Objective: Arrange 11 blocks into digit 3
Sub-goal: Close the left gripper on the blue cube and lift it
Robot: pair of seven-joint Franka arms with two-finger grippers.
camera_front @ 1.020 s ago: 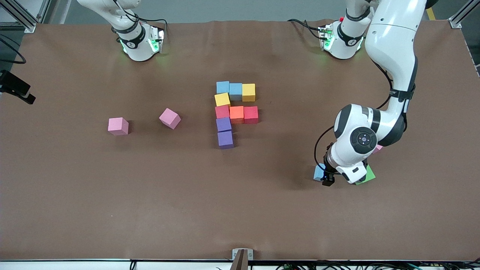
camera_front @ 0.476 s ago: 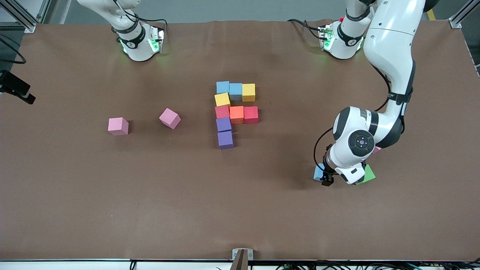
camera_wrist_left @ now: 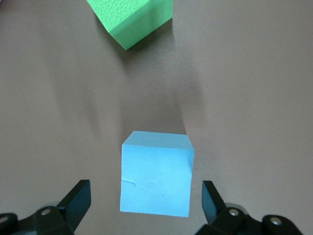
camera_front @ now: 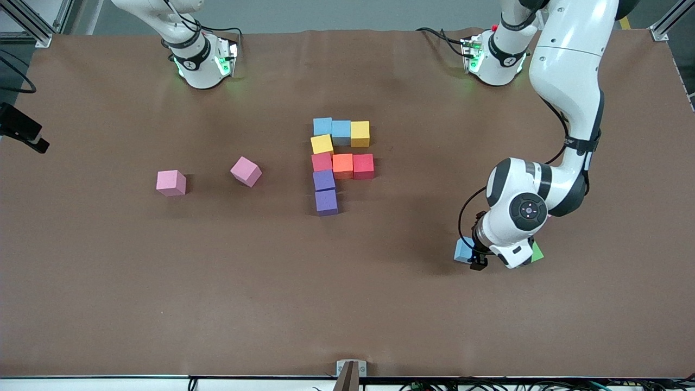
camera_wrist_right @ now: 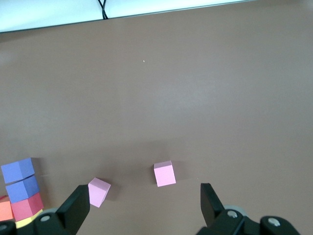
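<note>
Nine blocks form a partial digit 3 (camera_front: 342, 163) mid-table: two light blue and a yellow, a yellow, red-orange-red, then two purple (camera_front: 325, 190). A loose light blue block (camera_front: 463, 250) lies toward the left arm's end. My left gripper (camera_front: 472, 257) is low over it, open. In the left wrist view the block (camera_wrist_left: 156, 174) sits between the gripper's (camera_wrist_left: 146, 198) fingers with a gap on each side. The green block (camera_front: 537, 251) (camera_wrist_left: 132, 19) lies beside it, mostly hidden by the arm. My right gripper (camera_wrist_right: 144, 203) is open and empty, held high; the right arm waits.
Two pink cubes (camera_front: 171, 182) (camera_front: 246, 171) lie toward the right arm's end of the table; they also show in the right wrist view (camera_wrist_right: 165, 173) (camera_wrist_right: 99, 191). The left arm's wrist hangs over the table above the green block.
The left arm's wrist has shifted slightly and now covers more of the green block. The light blue block has not moved. The right arm is still.
</note>
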